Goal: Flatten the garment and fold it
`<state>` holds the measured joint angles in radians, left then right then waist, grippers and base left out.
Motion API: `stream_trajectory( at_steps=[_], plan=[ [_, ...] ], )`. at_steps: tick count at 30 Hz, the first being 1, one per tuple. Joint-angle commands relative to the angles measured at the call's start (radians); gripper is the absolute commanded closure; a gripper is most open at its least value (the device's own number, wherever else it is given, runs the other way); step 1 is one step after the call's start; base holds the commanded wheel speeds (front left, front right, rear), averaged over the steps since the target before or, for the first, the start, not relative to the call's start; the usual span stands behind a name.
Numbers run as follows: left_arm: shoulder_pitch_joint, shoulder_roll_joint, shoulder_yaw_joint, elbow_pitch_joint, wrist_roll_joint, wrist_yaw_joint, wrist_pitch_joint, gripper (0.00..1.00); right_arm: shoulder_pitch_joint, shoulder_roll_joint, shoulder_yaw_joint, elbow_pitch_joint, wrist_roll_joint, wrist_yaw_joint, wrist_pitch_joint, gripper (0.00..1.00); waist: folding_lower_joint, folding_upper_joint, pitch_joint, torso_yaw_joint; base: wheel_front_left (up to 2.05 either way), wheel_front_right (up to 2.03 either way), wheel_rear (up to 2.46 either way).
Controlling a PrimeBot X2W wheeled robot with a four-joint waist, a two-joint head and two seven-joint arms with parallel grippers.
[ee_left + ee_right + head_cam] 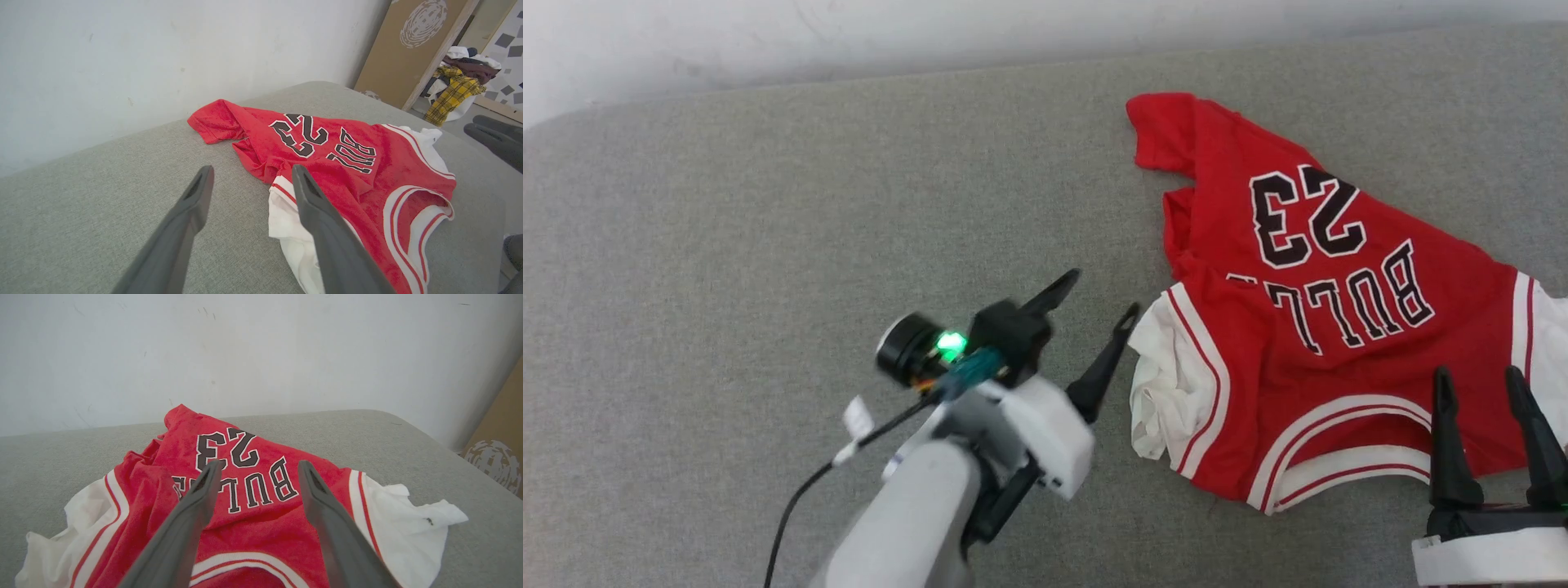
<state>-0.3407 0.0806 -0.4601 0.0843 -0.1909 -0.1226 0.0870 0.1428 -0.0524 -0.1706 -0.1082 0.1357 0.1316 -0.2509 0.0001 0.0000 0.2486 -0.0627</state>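
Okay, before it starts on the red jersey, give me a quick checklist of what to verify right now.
1. Open left pincer: ok, beside the white sleeve.
2. Open right pincer: ok, over the near edge of the garment.
3. Flat garment: not ok, a fold covers part of the lettering.
4. Spread white sleeve: not ok, crumpled.
5. Whether the right pincer touches cloth: it does not.

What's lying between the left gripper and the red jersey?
Only a narrow strip of bare grey surface, in the head view, separates the left gripper from the jersey.
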Motion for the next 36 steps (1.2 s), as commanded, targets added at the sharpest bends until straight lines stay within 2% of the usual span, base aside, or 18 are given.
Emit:
stream_trajectory(
  at_steps=[1,8,13,21,22,23,29,36],
  plan=[
    [-0.025,-0.003,-0.01,0.01,-0.006,-0.005,0.01,0.0,-0.013,0.002,0.0,-0.003,-0.003,-0.001,-0.008,0.0,-0.0001,0.0,0.012,0.0,0.0,0.0,0.0],
    [-0.181,-0.02,-0.125,0.157,-0.074,-0.007,0.158,0.0,-0.031,0.002,0.023,0.008,0.002,-0.001,-0.009,0.0,-0.0001,0.0,0.056,-0.027,0.0,0.0,0.0],
    [-0.252,-0.018,-0.142,0.269,-0.056,0.007,0.253,0.0,-0.045,0.002,0.029,0.008,0.01,-0.001,-0.01,0.0,-0.0001,0.0,0.096,-0.057,0.0,0.0,0.0],
    [-0.311,-0.021,-0.183,0.406,-0.069,0.006,0.403,0.0,-0.062,0.002,0.031,0.019,0.021,-0.001,-0.011,0.0,-0.0001,0.0,0.133,-0.083,0.0,0.0,0.0],
    [-0.315,-0.022,-0.189,0.413,-0.072,0.005,0.415,0.89,-0.063,0.002,0.032,0.02,0.022,-0.001,-0.011,0.0,-0.0001,0.0,0.134,-0.084,0.0,0.0,0.0],
    [-0.316,-0.022,-0.193,0.416,-0.08,0.004,0.422,1.0,-0.065,0.002,0.031,0.021,0.023,-0.001,-0.011,0.0,-0.0001,0.0,0.134,-0.084,0.0,0.0,0.0],
    [-0.303,-0.026,-0.184,0.381,-0.128,0.014,0.402,1.0,-0.064,0.002,0.02,0.028,0.026,-0.001,-0.011,0.0,-0.0001,0.0,0.109,-0.062,0.0,0.0,0.0],
    [-0.225,-0.017,-0.107,0.235,-0.192,0.094,0.314,1.0,-0.045,0.002,0.015,0.036,0.016,-0.001,-0.011,0.0,-0.0001,0.0,0.043,-0.011,0.0,0.0,0.0]
  ],
)
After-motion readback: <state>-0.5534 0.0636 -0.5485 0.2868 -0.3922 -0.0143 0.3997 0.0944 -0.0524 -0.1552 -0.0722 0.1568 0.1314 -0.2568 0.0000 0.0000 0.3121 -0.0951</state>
